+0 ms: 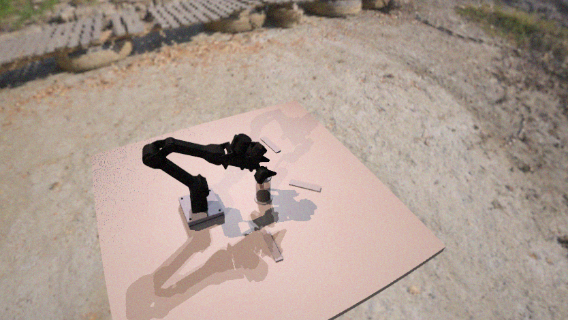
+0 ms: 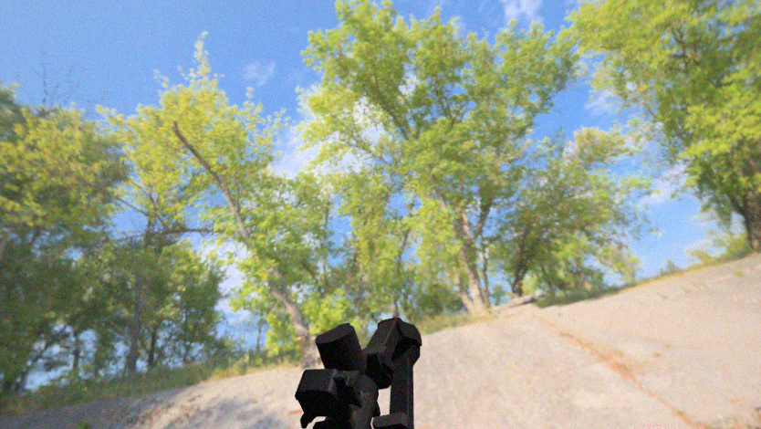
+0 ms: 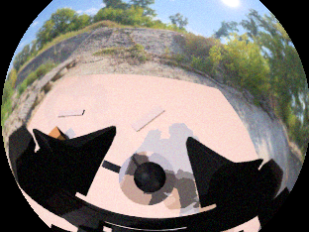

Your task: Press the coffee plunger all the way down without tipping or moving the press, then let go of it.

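Note:
The coffee press stands upright, a clear glass cylinder with a dark mass in its lower part. Its round black plunger knob lies over the middle of the glass in the wrist view. In the top view the black gripper hides the knob and the top of the press, so the plunger's height is hard to tell. My gripper is wide open at the top of the press. Its fingers are on either side of the knob, with visible gaps to both. The press is not visible in the exterior view.
Pale flat strips lie beyond the press, to its right and on the near side. An orange-brown thing shows partly behind the left finger. The arm's base plate is left of the press.

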Available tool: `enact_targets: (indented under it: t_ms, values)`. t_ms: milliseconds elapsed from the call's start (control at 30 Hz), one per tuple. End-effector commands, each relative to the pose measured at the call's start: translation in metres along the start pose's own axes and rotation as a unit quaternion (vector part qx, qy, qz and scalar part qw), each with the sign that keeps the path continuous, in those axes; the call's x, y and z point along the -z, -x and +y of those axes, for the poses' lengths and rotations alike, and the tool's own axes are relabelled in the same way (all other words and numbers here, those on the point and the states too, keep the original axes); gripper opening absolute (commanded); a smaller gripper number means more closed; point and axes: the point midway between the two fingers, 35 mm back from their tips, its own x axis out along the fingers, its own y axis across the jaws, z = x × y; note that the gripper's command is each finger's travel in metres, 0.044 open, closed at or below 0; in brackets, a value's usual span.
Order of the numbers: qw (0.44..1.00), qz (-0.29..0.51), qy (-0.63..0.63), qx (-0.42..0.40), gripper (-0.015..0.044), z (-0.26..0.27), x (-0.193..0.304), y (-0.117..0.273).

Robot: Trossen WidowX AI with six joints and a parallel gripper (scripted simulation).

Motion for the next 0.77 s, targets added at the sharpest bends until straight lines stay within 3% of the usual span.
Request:
enact_targets:
  t_ms: [0, 300, 733]
  values:
    - [1.000, 0.000, 0.000, 0.000, 0.0440, 0.000, -0.002, 0.001]
    - [1.000, 0.009, -0.004, 0.002, 0.0440, -0.003, -0.051, 0.069]
    - [1.000, 0.010, -0.004, 0.002, 0.0440, -0.003, -0.049, 0.069]
